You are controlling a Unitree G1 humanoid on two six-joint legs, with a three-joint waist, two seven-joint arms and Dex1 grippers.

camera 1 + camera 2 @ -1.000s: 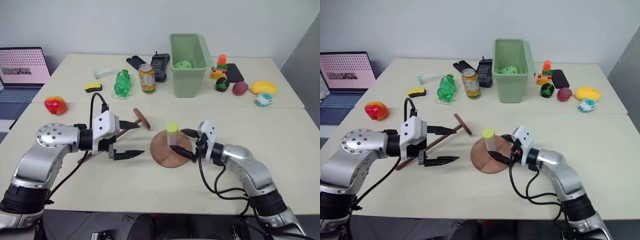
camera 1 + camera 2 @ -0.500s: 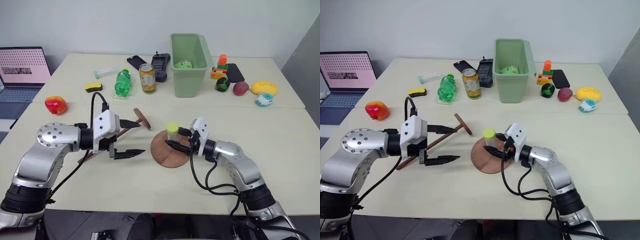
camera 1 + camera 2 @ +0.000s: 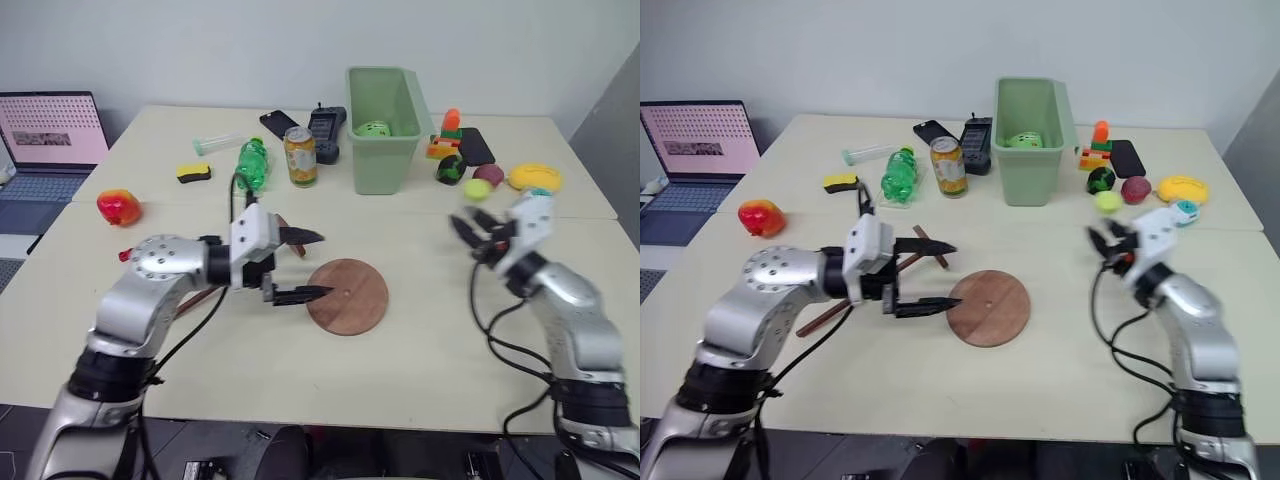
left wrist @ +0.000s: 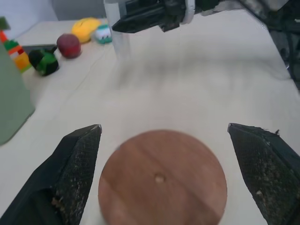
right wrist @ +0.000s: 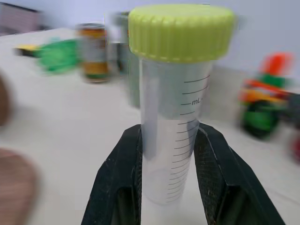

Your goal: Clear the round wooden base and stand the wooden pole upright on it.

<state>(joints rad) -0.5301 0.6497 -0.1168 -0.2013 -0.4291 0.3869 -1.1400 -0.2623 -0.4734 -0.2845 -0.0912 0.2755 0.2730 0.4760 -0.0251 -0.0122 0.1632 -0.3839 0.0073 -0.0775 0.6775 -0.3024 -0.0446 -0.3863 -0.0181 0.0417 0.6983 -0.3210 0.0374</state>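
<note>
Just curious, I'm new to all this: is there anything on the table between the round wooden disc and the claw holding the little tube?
No. In the left eye view, only bare table separates the round wooden base from the right gripper, which holds the clear tube.

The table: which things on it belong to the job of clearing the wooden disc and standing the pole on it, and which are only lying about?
Belong to the job:
- wooden disc
- pole, behind the left pincer
- clear tube with the yellow-green cap, held in the right pincer

Only lying about:
- green bin
- drink can
- green bottle
- laptop
- red fruit
</note>
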